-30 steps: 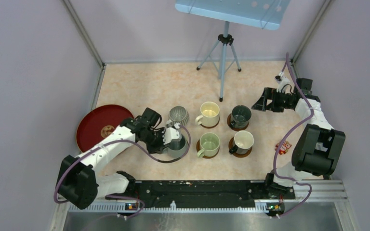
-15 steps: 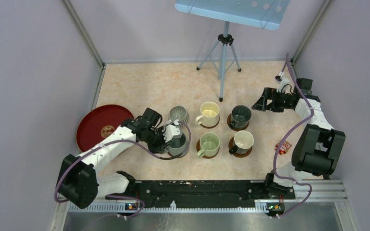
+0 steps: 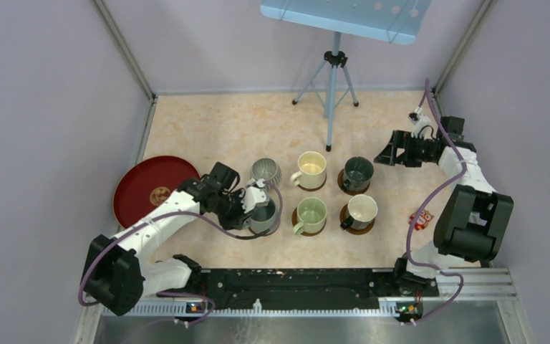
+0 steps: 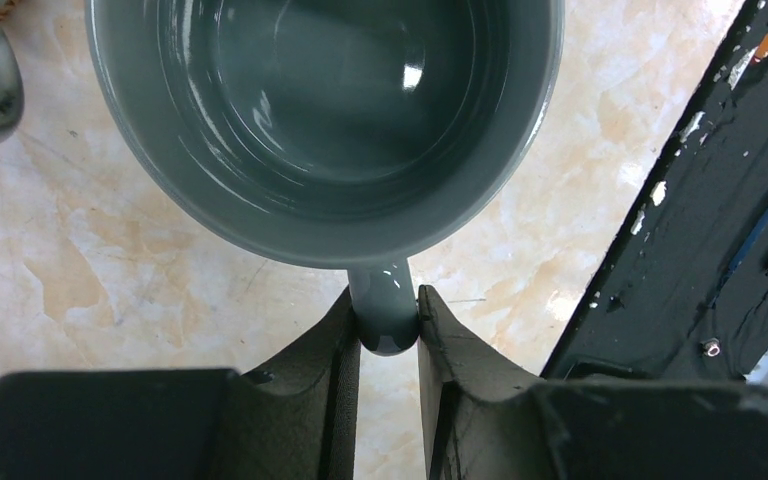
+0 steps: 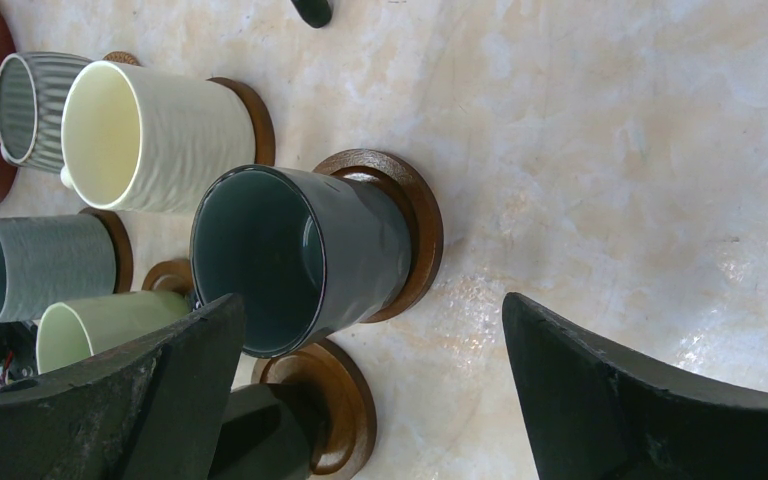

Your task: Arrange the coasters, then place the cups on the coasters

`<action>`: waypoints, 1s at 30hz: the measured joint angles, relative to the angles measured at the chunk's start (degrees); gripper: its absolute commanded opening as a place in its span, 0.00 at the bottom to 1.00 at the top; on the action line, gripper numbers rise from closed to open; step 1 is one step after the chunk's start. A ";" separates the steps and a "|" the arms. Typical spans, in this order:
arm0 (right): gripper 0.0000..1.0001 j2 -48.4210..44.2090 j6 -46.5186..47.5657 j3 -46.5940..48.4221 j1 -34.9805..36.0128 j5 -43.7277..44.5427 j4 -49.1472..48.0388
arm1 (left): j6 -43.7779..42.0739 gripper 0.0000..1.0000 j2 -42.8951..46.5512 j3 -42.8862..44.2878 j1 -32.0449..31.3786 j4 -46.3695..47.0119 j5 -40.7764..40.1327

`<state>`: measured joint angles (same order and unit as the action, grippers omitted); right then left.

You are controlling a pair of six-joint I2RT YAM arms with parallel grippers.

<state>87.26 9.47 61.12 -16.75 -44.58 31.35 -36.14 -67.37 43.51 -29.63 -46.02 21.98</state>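
My left gripper [image 3: 256, 208] [image 4: 388, 322] is shut on the handle [image 4: 384, 310] of the plain grey cup [image 3: 263, 217] [image 4: 325, 120], at the near left of the group. A brown coaster [image 5: 117, 250] shows at the near side of that cup [image 5: 38, 267]; I cannot tell whether the cup rests on it. The ribbed grey cup [image 3: 265, 171], cream cup [image 3: 311, 169], dark green-grey cup [image 3: 358, 173] [image 5: 295, 258], pale green cup [image 3: 311, 214] and dark cup with a white inside [image 3: 361, 210] stand on coasters [image 5: 412, 228]. My right gripper [image 3: 389, 153] [image 5: 372, 310] is open to the right of them, holding nothing.
A dark red round tray [image 3: 152, 188] lies left of the cups. A tripod [image 3: 331, 79] stands at the back. A small red item [image 3: 421, 218] lies near the right arm's base. A black rail [image 3: 293, 281] runs along the near edge.
The left gripper has shifted the plain grey cup slightly away from the near edge. The right arm has not moved.
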 measured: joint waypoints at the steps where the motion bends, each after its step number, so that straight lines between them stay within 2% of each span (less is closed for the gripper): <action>1: 0.99 0.00 0.00 0.00 0.00 0.00 -0.02 | 0.02 0.13 0.20 0.00 0.00 -0.37 -0.02; 5: 0.99 0.00 0.00 0.00 0.00 0.00 -0.02 | 0.02 0.14 1.25 0.02 0.00 -2.03 -0.42; 7: 0.99 0.00 0.02 0.00 0.00 0.00 -0.02 | 0.04 0.19 1.57 0.02 -0.02 -2.67 -0.48; 11: 0.99 0.00 0.00 0.00 0.00 -0.02 -0.02 | 0.04 0.38 1.60 0.11 -0.02 -2.95 -0.63; 20: 0.99 0.00 0.02 0.00 0.00 -0.02 -0.02 | -1.62 0.54 1.64 1.55 0.00 -6.60 2.01; 30: 0.99 0.00 0.02 0.00 0.00 -0.02 0.00 | -5.70 0.54 1.60 3.56 -0.02 -11.26 5.75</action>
<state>87.26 9.50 61.12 -16.75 -44.60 31.35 -41.85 -65.78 47.07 -29.65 -57.28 27.73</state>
